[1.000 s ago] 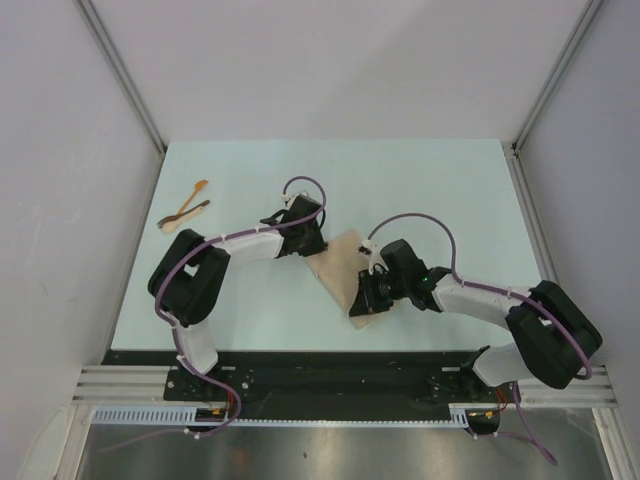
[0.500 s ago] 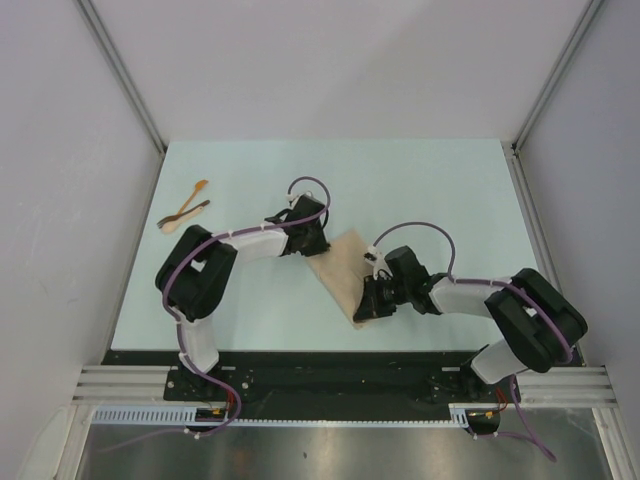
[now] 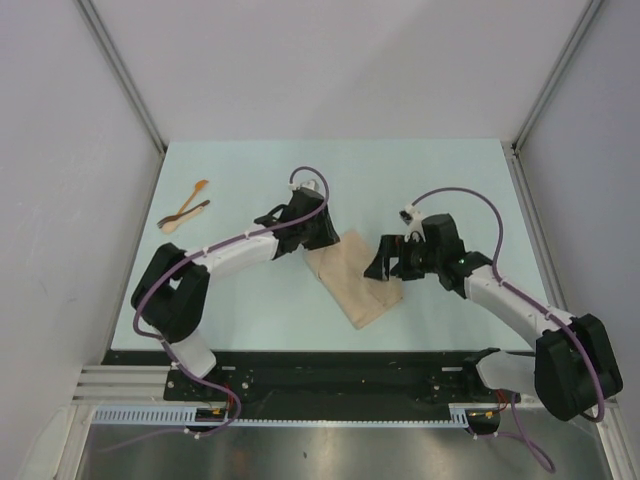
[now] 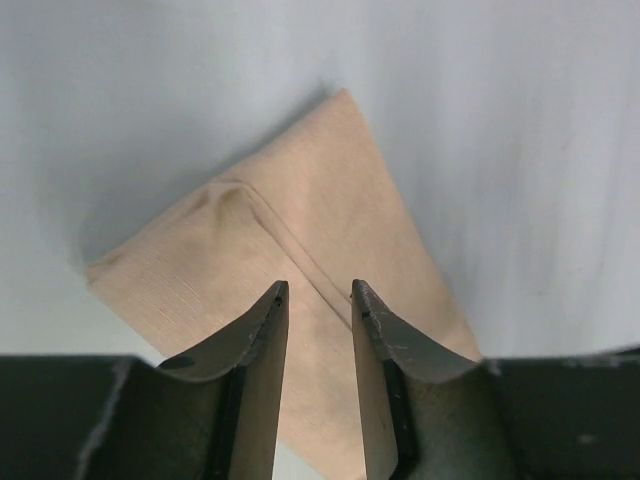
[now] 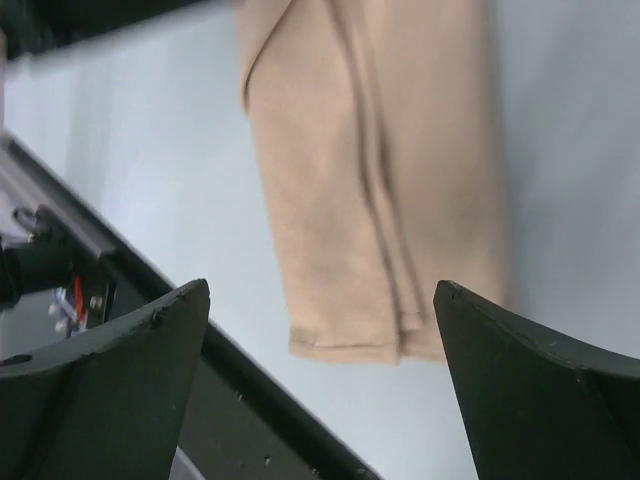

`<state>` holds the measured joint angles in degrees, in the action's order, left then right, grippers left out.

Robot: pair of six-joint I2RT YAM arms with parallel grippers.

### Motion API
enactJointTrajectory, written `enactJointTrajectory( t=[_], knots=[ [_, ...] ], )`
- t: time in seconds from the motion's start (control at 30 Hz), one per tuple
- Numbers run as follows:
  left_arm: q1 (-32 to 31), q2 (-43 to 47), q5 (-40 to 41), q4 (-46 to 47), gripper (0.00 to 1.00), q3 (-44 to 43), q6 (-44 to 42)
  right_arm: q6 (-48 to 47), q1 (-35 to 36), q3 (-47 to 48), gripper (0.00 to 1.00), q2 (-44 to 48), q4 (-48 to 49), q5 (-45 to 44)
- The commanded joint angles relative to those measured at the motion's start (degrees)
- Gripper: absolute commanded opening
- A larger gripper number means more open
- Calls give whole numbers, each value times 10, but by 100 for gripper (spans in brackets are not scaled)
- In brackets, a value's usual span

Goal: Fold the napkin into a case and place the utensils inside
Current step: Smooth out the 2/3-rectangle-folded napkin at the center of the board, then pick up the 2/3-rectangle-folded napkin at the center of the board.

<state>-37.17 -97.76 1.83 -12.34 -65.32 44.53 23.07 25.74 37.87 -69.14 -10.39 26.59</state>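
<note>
The beige napkin (image 3: 355,282) lies flat mid-table, folded into a narrow strip that runs diagonally. My left gripper (image 3: 322,240) hovers over its far end, jaws a little apart, with nothing between them. In the left wrist view the napkin (image 4: 330,190) shows a fold seam below the gripper (image 4: 318,290). My right gripper (image 3: 388,268) hangs wide open just right of the strip. The right wrist view has the napkin's (image 5: 370,150) hemmed near end between the spread jaws of the gripper (image 5: 320,290). The utensils, a light wooden spoon (image 3: 198,188) and a darker piece (image 3: 195,209), lie crossed at the far left.
The pale table (image 3: 450,180) is bounded by grey walls left, right and behind. A black rail (image 3: 330,375) runs along the near edge by the arm bases.
My right gripper has opened wide, let go of the napkin's near end and pulled back to the right. My left gripper has opened a little and lifted off the cloth.
</note>
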Motion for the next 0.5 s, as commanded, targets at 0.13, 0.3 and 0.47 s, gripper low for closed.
enactJointTrajectory(
  t=[0.13, 0.3, 0.47],
  knots=[
    [-91, 41, 3, 11, 26, 60, 35, -141, -85, 151, 92, -135, -76, -45],
    [-110, 16, 8, 42, 20, 79, 80, -159, -104, 189, 74, -229, -41, 50],
    [-113, -24, 6, 54, 18, 74, 81, -149, -104, 185, 68, -263, -18, 72]
  ],
)
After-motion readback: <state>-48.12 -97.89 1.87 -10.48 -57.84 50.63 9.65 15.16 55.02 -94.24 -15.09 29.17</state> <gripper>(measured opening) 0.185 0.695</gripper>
